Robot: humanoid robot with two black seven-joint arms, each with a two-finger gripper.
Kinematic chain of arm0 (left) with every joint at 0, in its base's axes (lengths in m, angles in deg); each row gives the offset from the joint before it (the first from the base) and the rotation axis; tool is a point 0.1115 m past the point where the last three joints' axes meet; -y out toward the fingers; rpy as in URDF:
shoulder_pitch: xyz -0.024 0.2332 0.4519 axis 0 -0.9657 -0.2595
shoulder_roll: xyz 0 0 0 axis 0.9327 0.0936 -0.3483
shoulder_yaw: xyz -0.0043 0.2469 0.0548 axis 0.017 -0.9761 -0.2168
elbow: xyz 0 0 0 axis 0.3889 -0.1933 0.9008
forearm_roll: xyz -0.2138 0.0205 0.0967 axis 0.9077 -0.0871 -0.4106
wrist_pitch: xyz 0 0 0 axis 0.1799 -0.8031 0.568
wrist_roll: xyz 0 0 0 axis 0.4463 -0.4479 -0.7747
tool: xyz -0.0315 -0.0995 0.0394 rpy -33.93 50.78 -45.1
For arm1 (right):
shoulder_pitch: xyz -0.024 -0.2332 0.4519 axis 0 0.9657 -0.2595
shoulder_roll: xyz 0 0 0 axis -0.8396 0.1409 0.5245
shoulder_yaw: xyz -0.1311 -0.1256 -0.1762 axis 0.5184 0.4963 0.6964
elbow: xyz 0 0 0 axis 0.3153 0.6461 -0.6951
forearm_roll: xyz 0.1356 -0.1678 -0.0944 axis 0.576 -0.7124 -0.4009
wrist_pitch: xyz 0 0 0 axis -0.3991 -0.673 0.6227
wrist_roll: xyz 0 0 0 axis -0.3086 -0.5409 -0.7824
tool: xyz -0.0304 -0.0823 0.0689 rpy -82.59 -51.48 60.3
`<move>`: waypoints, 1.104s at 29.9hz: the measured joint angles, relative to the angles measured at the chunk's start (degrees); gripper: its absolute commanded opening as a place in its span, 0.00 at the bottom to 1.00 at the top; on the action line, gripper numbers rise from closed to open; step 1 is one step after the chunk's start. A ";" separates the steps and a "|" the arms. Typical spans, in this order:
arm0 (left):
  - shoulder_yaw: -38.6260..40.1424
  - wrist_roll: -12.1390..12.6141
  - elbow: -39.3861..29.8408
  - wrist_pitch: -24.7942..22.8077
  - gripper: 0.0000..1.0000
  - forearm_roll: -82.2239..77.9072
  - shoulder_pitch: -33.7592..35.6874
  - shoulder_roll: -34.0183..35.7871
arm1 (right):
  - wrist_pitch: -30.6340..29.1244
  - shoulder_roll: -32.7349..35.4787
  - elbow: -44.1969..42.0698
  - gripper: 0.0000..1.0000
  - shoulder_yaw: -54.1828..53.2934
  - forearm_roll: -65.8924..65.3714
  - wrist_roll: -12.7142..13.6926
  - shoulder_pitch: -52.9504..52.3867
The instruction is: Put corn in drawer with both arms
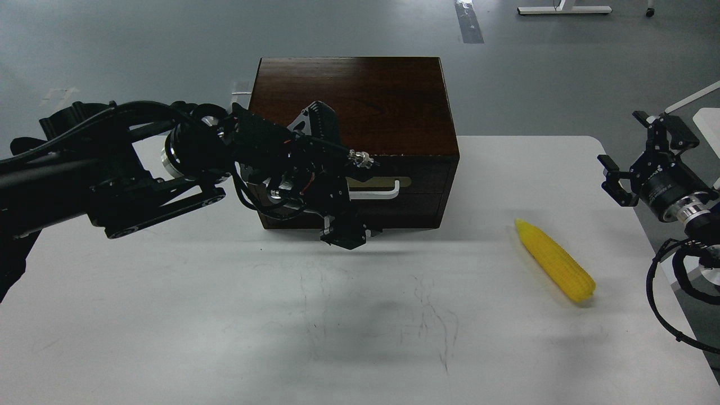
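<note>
The dark brown wooden box (371, 95) stands at the back middle of the white table (169, 315). Its drawer (419, 194) is shut. The right part of the white bar handle (382, 193) shows; the left part is hidden behind my left arm. My left gripper (343, 236) hangs in front of the drawer's lower edge, fingers pointing down, too dark to tell apart. The yellow corn (554, 260) lies on the table to the right of the box, pointed end toward the back. My right gripper (638, 154) is open and empty, above the table's right edge, behind the corn.
The table's front half holds only faint scuff marks (427, 315). Grey floor lies behind the box. A looped black cable (661, 292) hangs from my right arm past the table's right edge.
</note>
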 measured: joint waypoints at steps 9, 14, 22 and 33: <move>-0.11 0.00 0.89 0.05 0.98 0.00 -1.34 0.38 | 0.00 0.00 0.00 1.00 -0.02 0.00 0.00 0.00; -0.16 0.00 1.90 0.05 0.98 0.00 -1.95 0.21 | 0.00 0.00 0.05 1.00 -0.02 0.00 0.00 0.00; -1.46 0.00 3.32 0.05 0.98 0.00 -2.21 0.01 | 0.00 0.00 0.16 1.00 -0.02 0.00 0.00 0.00; -2.87 0.00 3.78 0.05 0.98 0.00 -2.38 0.02 | 0.00 0.09 -0.01 1.00 -0.02 0.00 0.00 0.00</move>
